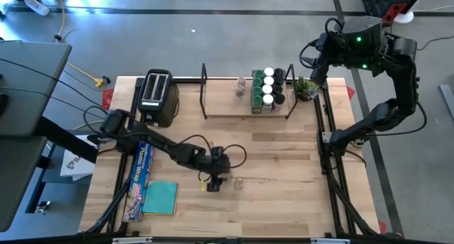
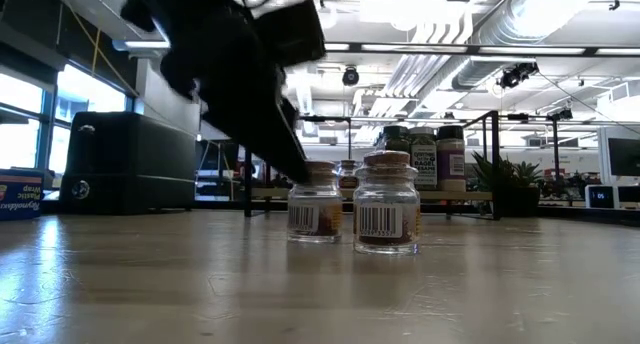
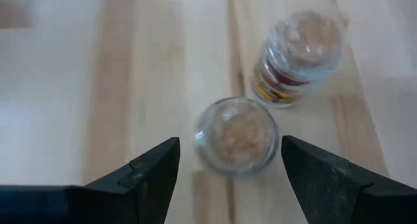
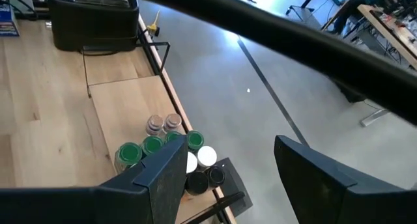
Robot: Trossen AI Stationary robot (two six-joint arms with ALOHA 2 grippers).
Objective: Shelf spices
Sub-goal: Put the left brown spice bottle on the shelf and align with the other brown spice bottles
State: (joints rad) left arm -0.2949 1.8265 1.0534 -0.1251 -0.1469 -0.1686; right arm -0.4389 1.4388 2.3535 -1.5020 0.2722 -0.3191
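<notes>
A: While counting stock on the shelf (image 1: 227, 115): a block of jars (image 1: 267, 90) with green, white and dark lids packed at the end nearest the potted plant (image 1: 306, 88), plus two clear ones (image 1: 240, 86) just beside that block. Rest of the board bare.

B: And off the shelf?

A: Two clear glass jars on open table (image 1: 284, 194), well apart from the rack. One (image 3: 236, 134) directly under the left gripper (image 3: 229, 168); the other (image 3: 298, 55) just beside it, perhaps touching, hard to tell.

B: Left gripper state?

A: Fingers spread wide, straddling the nearer jar, not closed on it. Nothing held.

B: Right gripper?

A: Right gripper (image 4: 228, 175) raised above the far corner of the table, over the stocked end of the shelf. Fingers apart, empty. Waiting, by the look of it.

B: Progress?

A: Mostly done, judging by the count: bulk shelved, two loose jars outstanding. Likely next: closing on the nearer jar, lifting, carrying across to the bare stretch of board.

B: Other items?

A: Toaster (image 1: 157, 95) beside the shelf, box of plastic wrap (image 1: 140, 174) and teal cloth (image 1: 160, 198) at the left edge. Not stock.
</notes>
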